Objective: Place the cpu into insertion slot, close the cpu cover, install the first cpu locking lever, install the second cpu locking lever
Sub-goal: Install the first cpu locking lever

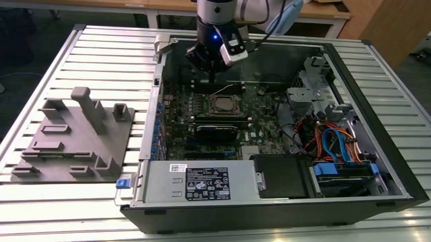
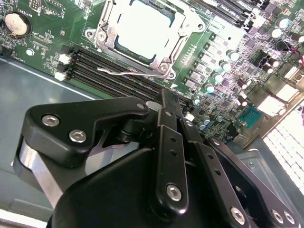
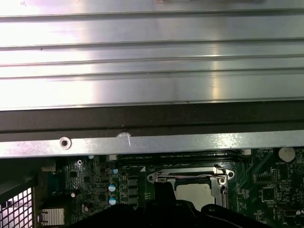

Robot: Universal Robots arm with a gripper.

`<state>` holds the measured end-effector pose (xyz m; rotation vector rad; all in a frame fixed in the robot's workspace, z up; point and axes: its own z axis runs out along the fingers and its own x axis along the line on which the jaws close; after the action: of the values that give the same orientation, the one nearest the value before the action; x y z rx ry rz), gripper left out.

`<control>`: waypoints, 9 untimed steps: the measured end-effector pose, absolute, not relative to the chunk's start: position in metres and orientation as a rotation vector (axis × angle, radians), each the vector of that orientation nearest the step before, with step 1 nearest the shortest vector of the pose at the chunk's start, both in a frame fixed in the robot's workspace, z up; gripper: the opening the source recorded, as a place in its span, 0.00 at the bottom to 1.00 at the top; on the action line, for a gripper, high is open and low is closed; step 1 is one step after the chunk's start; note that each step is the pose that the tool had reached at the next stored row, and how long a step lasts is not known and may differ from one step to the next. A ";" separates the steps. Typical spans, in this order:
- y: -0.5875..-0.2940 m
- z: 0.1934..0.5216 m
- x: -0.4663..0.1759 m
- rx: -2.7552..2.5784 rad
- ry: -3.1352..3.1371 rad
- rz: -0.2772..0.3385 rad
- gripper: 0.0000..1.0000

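In the exterior view, an open computer case [image 1: 283, 201] is seen lying on a ribbed metal counter [image 1: 60, 212], with a power supply box [image 1: 202, 184] along its nearest edge and a bundle of blue and orange cables [image 1: 336, 143] toward the exterior view's right. A grey plastic fixture [image 1: 74, 138] with upright posts is set on the counter just beside the case, on the exterior view's left. Further in, the green circuit board [image 1: 259, 128] is laid flat in the case, and the insertion slot [image 1: 225, 105] is found near its middle, behind the black memory sticks [image 1: 217, 121].

The cpu [image 2: 142, 28] is seated in the insertion slot, its pale metal top shown through the cut-out of the cpu cover [image 2: 178, 45], which is laid flat over it in the second wrist view. A thin wire locking lever [image 2: 124, 72] is seen running along one side of the cover, beside the long black card slots [image 2: 104, 71]. The cover is also caught in the first wrist view [image 3: 190, 178].

Furthest back, the gripper [image 1: 212, 75] is held above the board just behind the slot, touching nothing. Its black fingers [image 2: 168, 111] are drawn together, with nothing between them.
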<state>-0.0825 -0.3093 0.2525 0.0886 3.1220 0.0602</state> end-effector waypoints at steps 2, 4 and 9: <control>-0.310 0.250 -0.082 0.089 3.122 0.065 0.10; -0.311 0.248 -0.081 0.090 3.122 0.072 0.10; -0.313 0.246 -0.079 0.091 3.121 0.129 0.10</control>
<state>-0.0793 -0.3126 0.2464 0.0911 3.1210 0.1295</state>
